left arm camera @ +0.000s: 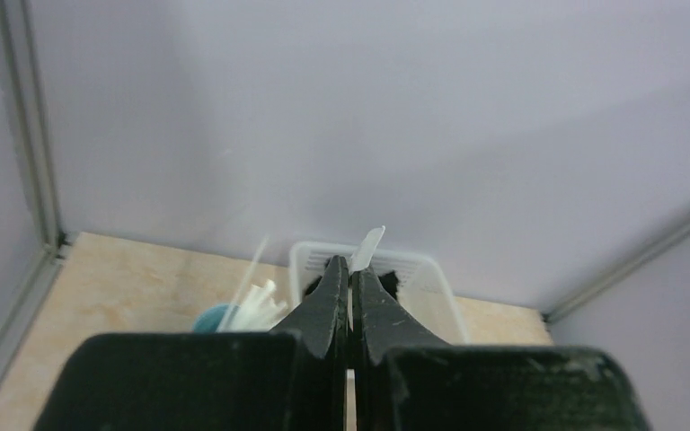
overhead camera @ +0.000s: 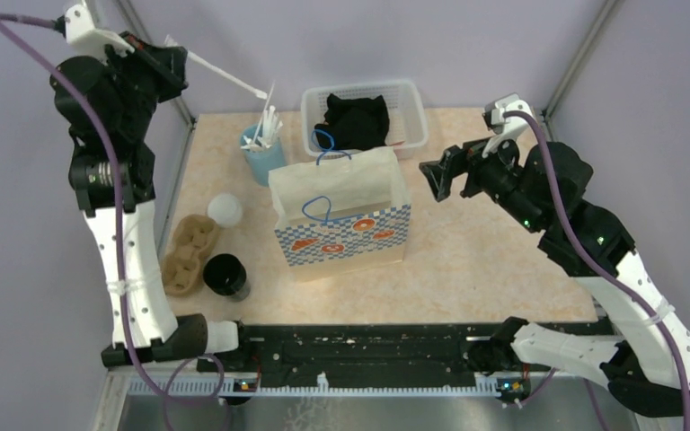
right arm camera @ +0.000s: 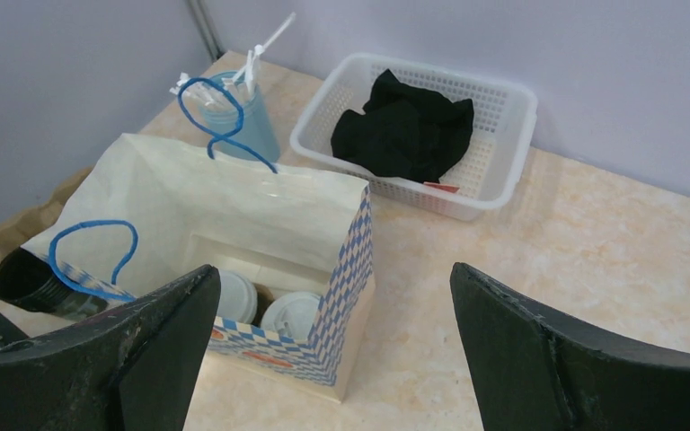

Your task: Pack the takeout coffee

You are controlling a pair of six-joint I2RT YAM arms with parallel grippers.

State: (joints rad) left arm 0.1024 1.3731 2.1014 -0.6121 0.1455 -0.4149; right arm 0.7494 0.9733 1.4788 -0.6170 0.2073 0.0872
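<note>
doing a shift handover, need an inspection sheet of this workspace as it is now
surface: beige marbled table, no spill seen
job's things: paper bag upright, open, two white-lidded cups inside; white-topped cup beside the empty pulp carrier
clutter: black cup, blue straw holder, white basket holding black cloth
claws: left claw shut on a straw, raised high; right claw open, facing the bag
cables: purple cable along each arm
surroundings: lilac walls, metal frame posts
</note>
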